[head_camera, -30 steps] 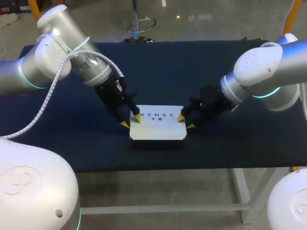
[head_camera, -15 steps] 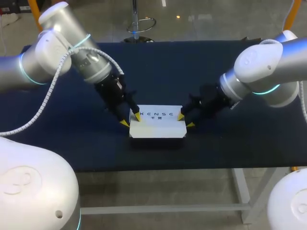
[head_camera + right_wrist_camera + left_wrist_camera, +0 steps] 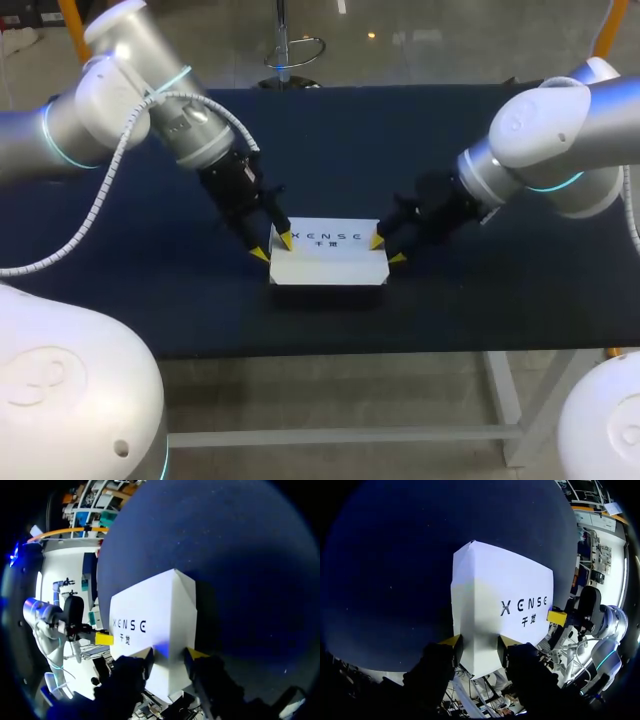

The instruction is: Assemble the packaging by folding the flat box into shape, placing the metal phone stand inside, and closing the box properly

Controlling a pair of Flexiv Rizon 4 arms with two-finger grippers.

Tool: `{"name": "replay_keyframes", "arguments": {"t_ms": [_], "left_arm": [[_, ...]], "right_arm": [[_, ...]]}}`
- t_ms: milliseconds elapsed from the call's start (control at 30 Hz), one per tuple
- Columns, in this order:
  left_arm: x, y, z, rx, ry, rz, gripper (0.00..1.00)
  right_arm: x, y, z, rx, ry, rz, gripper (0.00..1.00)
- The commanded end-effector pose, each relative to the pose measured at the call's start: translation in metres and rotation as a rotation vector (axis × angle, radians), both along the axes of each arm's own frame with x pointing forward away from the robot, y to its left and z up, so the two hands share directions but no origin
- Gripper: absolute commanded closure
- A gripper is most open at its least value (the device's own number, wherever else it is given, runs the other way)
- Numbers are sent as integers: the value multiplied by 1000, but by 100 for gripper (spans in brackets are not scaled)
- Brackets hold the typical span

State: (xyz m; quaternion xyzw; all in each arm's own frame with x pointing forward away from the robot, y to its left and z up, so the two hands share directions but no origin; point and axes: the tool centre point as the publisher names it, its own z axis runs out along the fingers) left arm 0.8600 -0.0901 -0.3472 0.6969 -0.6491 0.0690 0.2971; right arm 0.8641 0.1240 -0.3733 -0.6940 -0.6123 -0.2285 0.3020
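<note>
Box [image 3: 328, 262] sits near front edge of table [image 3: 480, 300].

Dark navy tabletop [image 3: 330, 140], matte and evenly lit, spanning nearly the whole width from above. Under its near edge, a pale metal frame: one upright leg [image 3: 505, 400], one crossbar [image 3: 340, 436]. Same deep blue surface across both wrist views.
</note>
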Motion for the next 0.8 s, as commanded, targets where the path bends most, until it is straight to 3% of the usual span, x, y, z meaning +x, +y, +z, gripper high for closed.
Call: {"name": "replay_keyframes", "arguments": {"t_ms": [33, 800], "left_arm": [[3, -6, 1, 9, 10, -3, 53], [2, 0, 4, 39, 38, 11, 52]], "right_arm": [[1, 5, 3, -4, 5, 5, 55], [5, -1, 5, -12, 17, 14, 55]]}}
